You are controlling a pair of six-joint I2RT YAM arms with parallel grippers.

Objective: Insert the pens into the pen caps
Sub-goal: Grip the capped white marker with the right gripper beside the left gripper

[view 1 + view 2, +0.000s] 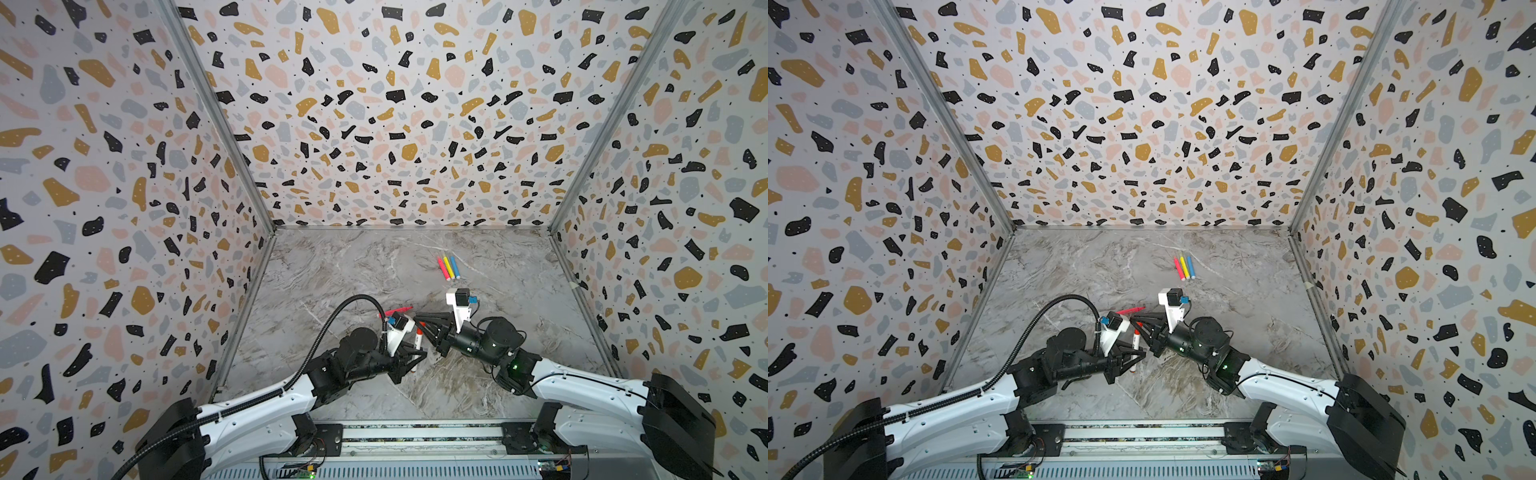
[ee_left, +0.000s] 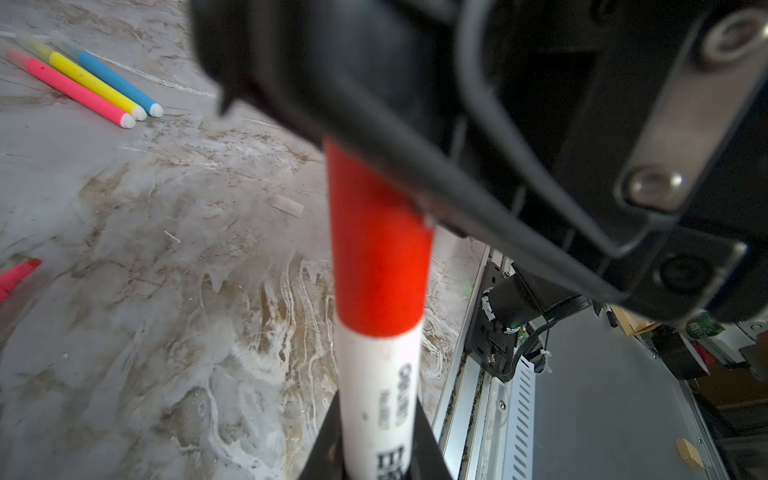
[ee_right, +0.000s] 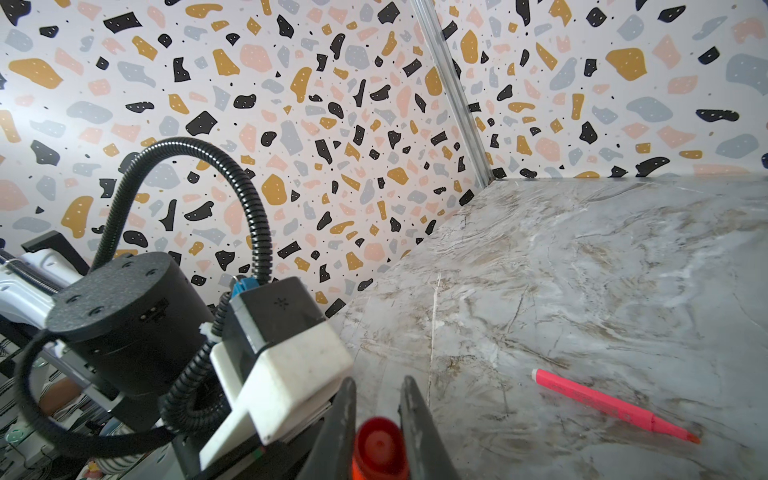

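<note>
1. Found the white pen (image 2: 378,395) lifted off the bench (image 1: 340,266), near the middle and roughly upright, clamped low on its barrel by the left hand (image 1: 415,356), closed tight on it
2. Saw the red cap (image 2: 380,249) over the pen's upper end, pinched at its sides by the right hand (image 3: 379,395), closed narrowly around it
3. Judged both light, stiff and smooth-skinned, so prone to slip or twist; reckoned mid-barrel, square across, the best hold
4. Counted no container but the cap itself: pen tip hidden inside, depth of seating impossible to tell
5. Noted on the bench a pink pen (image 3: 611,405) just beyond the hands, tip bare; farther back, right of centre, a second pink pen (image 1: 443,268), a yellow pen (image 1: 449,267) and a blue pen (image 1: 455,266) side by side; spotted no other caps
</note>
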